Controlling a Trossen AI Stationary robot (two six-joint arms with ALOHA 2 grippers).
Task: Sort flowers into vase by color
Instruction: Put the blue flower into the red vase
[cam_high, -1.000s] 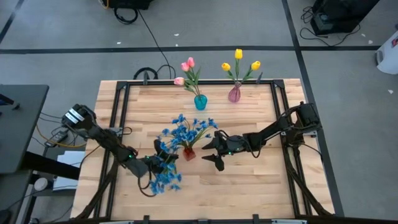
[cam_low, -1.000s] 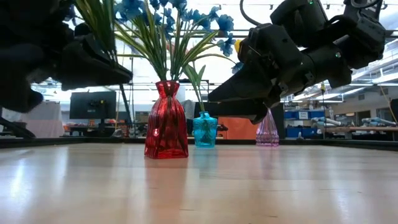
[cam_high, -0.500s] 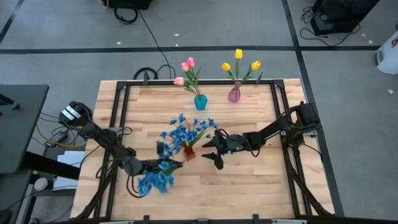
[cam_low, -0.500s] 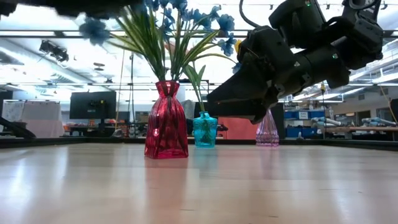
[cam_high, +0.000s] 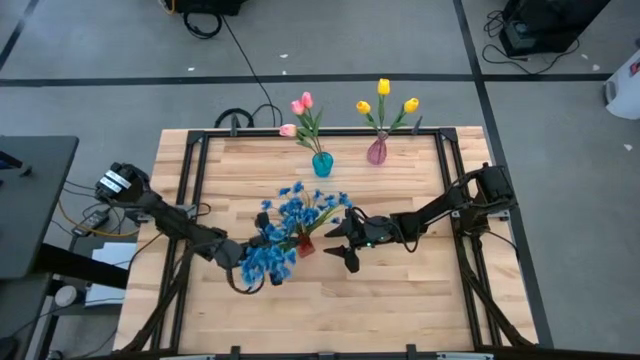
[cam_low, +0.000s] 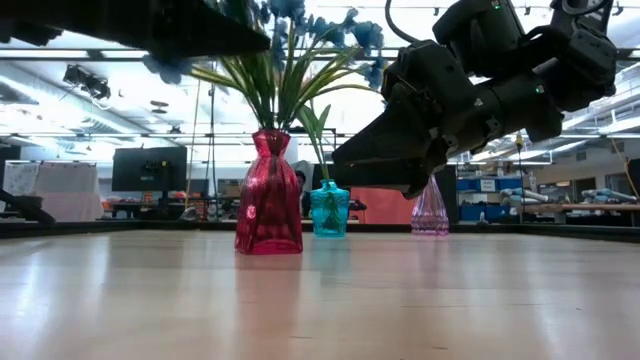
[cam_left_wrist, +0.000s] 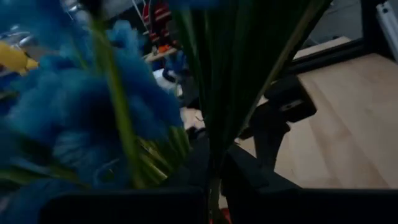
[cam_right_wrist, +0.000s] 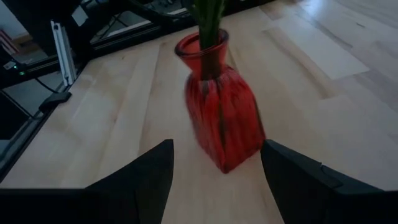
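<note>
A red glass vase (cam_high: 304, 246) (cam_low: 268, 196) stands on its base mid-table, and blue sprays (cam_high: 305, 212) stick up out of its neck. My left gripper (cam_high: 238, 256) (cam_low: 170, 28) hovers just left of the vase. It is shut on another blue spray (cam_high: 266, 258), whose blossoms (cam_left_wrist: 62, 106) fill the left part of the left wrist view. My right gripper (cam_high: 345, 242) (cam_right_wrist: 214, 180) is open and hangs just right of the red vase (cam_right_wrist: 221, 118), above the table, touching nothing. My left gripper pinches the green stem (cam_left_wrist: 214, 183) of the blue spray between its two fingers, low on the stem. The stem and leaves rise away from the fingers toward the blossoms. The spray is lifted clear of the table, with its blossoms beside those in the red vase.
A teal vase (cam_high: 322, 165) holding pink tulips (cam_high: 300, 108) and a pink vase (cam_high: 377, 152) holding yellow tulips (cam_high: 383, 92) stand near the table's far edge. A black frame (cam_high: 190, 190) runs along the table's sides. Bare wood lies toward the near edge.
My left gripper has risen and carried the blue spray from the near-left toward the red vase. The spray's blossoms have swung from the near side of the gripper to right beside the vase's flowers.
</note>
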